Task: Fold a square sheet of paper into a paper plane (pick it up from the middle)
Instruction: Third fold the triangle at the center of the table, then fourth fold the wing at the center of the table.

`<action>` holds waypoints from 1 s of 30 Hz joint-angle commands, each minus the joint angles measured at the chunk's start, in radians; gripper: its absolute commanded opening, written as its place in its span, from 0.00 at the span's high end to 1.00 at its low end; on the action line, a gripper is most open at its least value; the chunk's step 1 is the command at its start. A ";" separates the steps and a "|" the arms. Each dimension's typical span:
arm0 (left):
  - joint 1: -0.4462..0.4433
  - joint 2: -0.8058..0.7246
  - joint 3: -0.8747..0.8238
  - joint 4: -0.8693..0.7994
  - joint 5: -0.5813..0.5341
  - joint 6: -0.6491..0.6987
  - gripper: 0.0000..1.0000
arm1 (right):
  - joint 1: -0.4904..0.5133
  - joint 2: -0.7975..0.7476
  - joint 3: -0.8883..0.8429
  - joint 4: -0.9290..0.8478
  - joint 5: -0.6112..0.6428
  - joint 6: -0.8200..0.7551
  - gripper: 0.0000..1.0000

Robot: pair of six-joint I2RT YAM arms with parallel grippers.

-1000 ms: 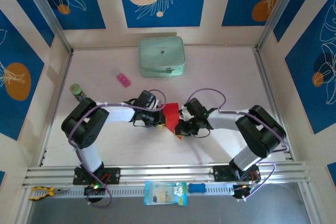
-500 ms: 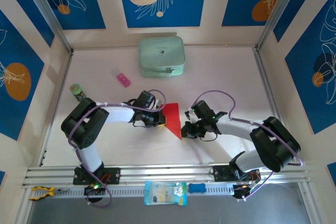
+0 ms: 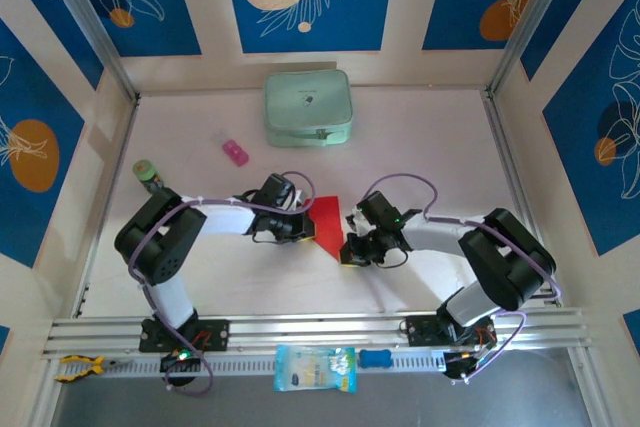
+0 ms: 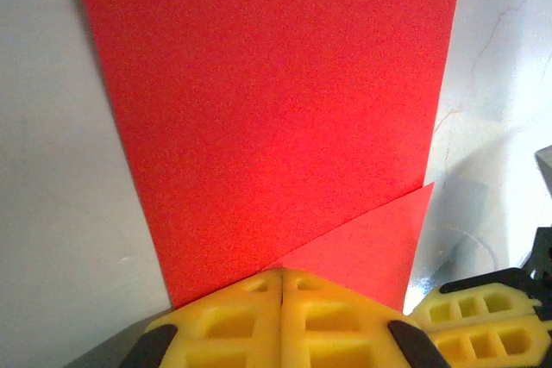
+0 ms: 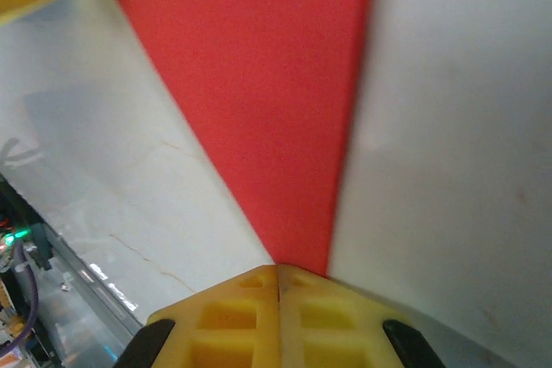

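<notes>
The square sheet of paper (image 3: 328,219) lies flat mid-table, bright red and folded into a wedge that narrows to a point toward the near edge, the rough form of the paper plane. In the left wrist view the red paper (image 4: 267,109) spreads ahead, with a folded triangular flap (image 4: 371,243) at lower right. My left gripper (image 3: 306,228) (image 4: 283,276) is shut, its tips resting on the paper's left edge. My right gripper (image 3: 349,248) (image 5: 278,270) is shut too, its tips at the wedge's narrow end (image 5: 285,127). Nothing shows between either pair of jaws.
A pale green case (image 3: 308,107) sits at the back. A small pink block (image 3: 235,152) and a green-capped object (image 3: 147,173) lie at the left. On the front rail are a plastic packet (image 3: 314,367), a blue item (image 3: 375,358) and yellow pliers (image 3: 78,367).
The right arm's elbow swung out to the right and came back, while its gripper stayed by the paper's near tip. The paper now shows flat. The left arm has not moved.
</notes>
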 commanded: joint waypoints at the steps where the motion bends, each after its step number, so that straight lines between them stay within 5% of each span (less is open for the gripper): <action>1: 0.014 -0.006 -0.059 -0.027 -0.073 -0.038 0.97 | -0.008 -0.081 -0.042 -0.109 0.069 0.039 0.95; 9: -0.005 -0.052 -0.136 0.082 -0.091 -0.149 0.97 | -0.054 -0.286 -0.071 -0.138 0.185 0.052 0.90; 21: -0.105 -0.193 -0.175 0.094 -0.226 -0.195 0.87 | -0.069 -0.265 -0.014 -0.054 0.220 0.106 0.44; 30: -0.078 -0.308 -0.166 -0.029 -0.300 -0.077 0.71 | -0.048 -0.173 0.041 -0.017 0.231 0.091 0.43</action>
